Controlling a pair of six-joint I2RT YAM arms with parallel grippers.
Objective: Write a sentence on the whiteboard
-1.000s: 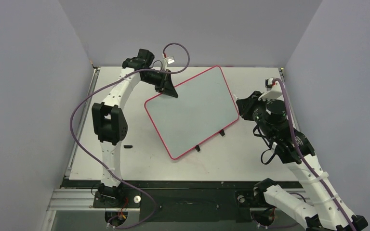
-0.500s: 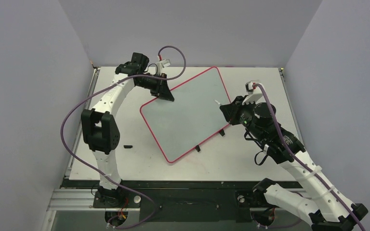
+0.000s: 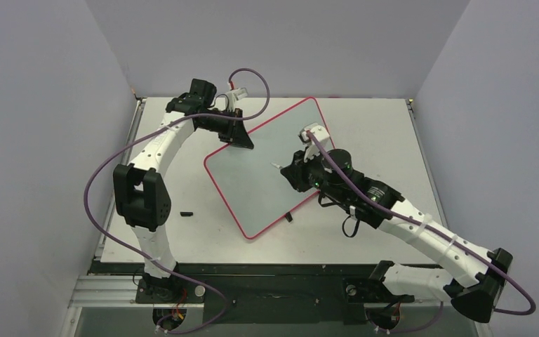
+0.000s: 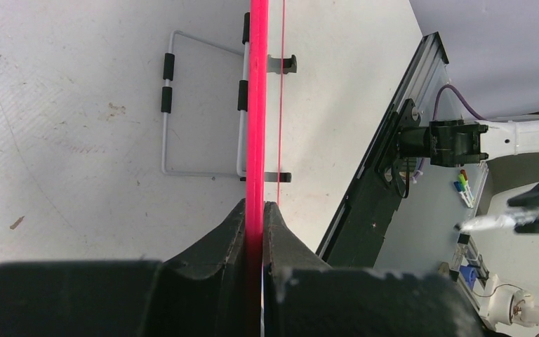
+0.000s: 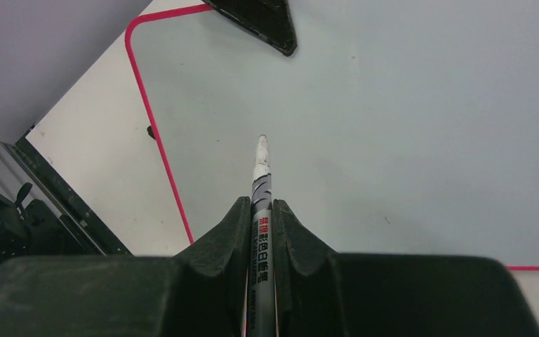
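Whiteboard — blank, tilted mid-table — its far-left rim pinched in my left gripper. My right gripper clamps the marker, whose long axis points ahead at the board's middle; tip still well short of the board, no contact.

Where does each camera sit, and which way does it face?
Top external: above and behind the bases, looking down at the whiteboard; both arms show.
Left wrist: on the left arm, looking along the whiteboard's red rim; the left claw clamps it.
Right wrist: looks along the marker at the whiteboard's face; the right claw grips the marker.
Shared: both wrist views show the red rim.
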